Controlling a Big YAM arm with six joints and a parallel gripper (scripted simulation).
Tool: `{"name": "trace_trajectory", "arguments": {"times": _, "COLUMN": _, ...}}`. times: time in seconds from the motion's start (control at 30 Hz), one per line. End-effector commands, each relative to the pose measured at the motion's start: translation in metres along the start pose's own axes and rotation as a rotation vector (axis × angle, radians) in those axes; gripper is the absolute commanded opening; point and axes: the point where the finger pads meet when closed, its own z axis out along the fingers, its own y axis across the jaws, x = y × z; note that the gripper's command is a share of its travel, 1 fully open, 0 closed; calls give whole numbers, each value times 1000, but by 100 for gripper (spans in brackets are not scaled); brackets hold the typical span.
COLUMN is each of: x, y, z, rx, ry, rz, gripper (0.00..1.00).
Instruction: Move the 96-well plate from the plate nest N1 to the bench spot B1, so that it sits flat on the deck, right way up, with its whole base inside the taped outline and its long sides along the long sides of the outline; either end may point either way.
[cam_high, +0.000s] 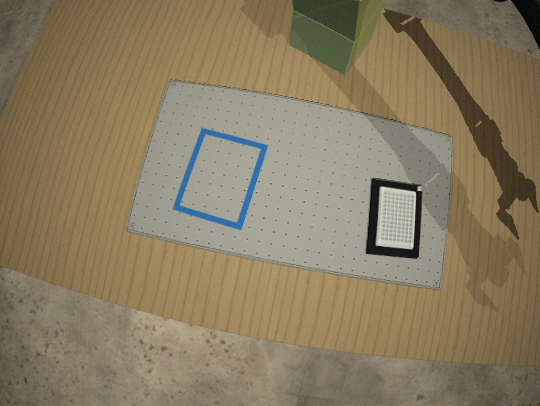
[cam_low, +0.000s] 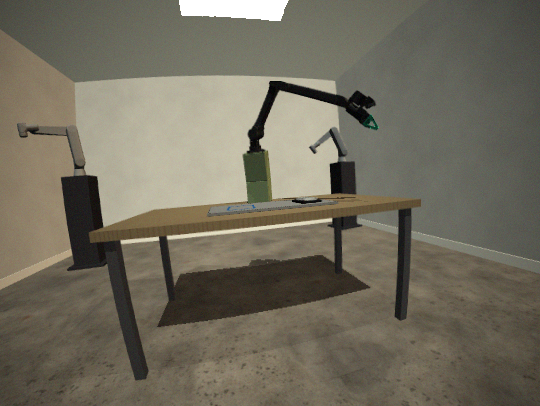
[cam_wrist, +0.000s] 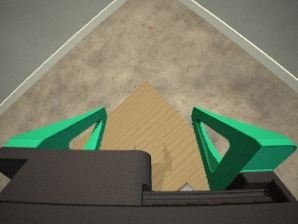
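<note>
Overhead, the gripper (cam_low: 371, 121) hangs with fingers wide apart, 96-well plate (cam_high: 397, 217) in its nest (cam_high: 370, 216)

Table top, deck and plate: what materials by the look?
Table top: wood, matte, visible grain lines. Deck: likely grey metal or plastic, matte, with a regular hole grid. 96-well plate: probably white plastic, with a fine well grid, sitting in a black nest.

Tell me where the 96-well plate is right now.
In the top view, the 96-well plate sits in the black plate nest at the right end of the grey deck, far from the blue outline.
</note>
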Motion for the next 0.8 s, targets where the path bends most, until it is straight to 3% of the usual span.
{"name": "trace_trajectory", "arguments": {"times": 0.0, "x": -9, "y": -21, "z": -13, "rx": 17, "ry": -46, "rz": 33, "gripper": 100}}
{"name": "trace_trajectory", "arguments": {"times": 0.13, "x": 11, "y": -26, "z": -4, "rx": 19, "ry": -33, "rz": 20, "gripper": 100}}
{"name": "trace_trajectory", "arguments": {"times": 0.17, "x": 36, "y": -27, "z": 6, "rx": 27, "ry": 40, "rz": 58, "gripper": 100}}
{"name": "trace_trajectory", "arguments": {"times": 0.23, "x": 36, "y": -27, "z": 6, "rx": 27, "ry": 40, "rz": 58, "gripper": 100}}
{"name": "trace_trajectory", "arguments": {"times": 0.27, "x": 14, "y": -8, "z": -8, "rx": 20, "ry": 23, "rz": 60, "gripper": 100}}
{"name": "trace_trajectory", "arguments": {"times": 0.3, "x": 1, "y": -12, "z": -3, "rx": 33, "ry": 15, "rz": 81, "gripper": 100}}
{"name": "trace_trajectory", "arguments": {"times": 0.33, "x": 14, "y": -13, "z": 5, "rx": 42, "ry": 51, "rz": 103, "gripper": 100}}
{"name": "trace_trajectory", "arguments": {"times": 0.37, "x": 50, "y": -22, "z": 7, "rx": 49, "ry": 103, "rz": 114, "gripper": 100}}
{"name": "trace_trajectory", "arguments": {"times": 0.47, "x": 39, "y": -42, "z": -6, "rx": 59, "ry": 42, "rz": 123, "gripper": 100}}
{"name": "trace_trajectory", "arguments": {"times": 0.6, "x": 68, "y": -49, "z": 4, "rx": 58, "ry": 60, "rz": 111, "gripper": 100}}
{"name": "trace_trajectory", "arguments": {"times": 0.67, "x": 71, "y": -51, "z": 4, "rx": 60, "ry": 60, "rz": 104, "gripper": 100}}
{"name": "trace_trajectory", "arguments": {"times": 0.7, "x": 96, "y": -51, "z": 12, "rx": 72, "ry": 133, "rz": 147, "gripper": 100}}
{"name": "trace_trajectory", "arguments": {"times": 0.77, "x": 103, "y": -52, "z": 13, "rx": 83, "ry": 157, "rz": 169, "gripper": 100}}
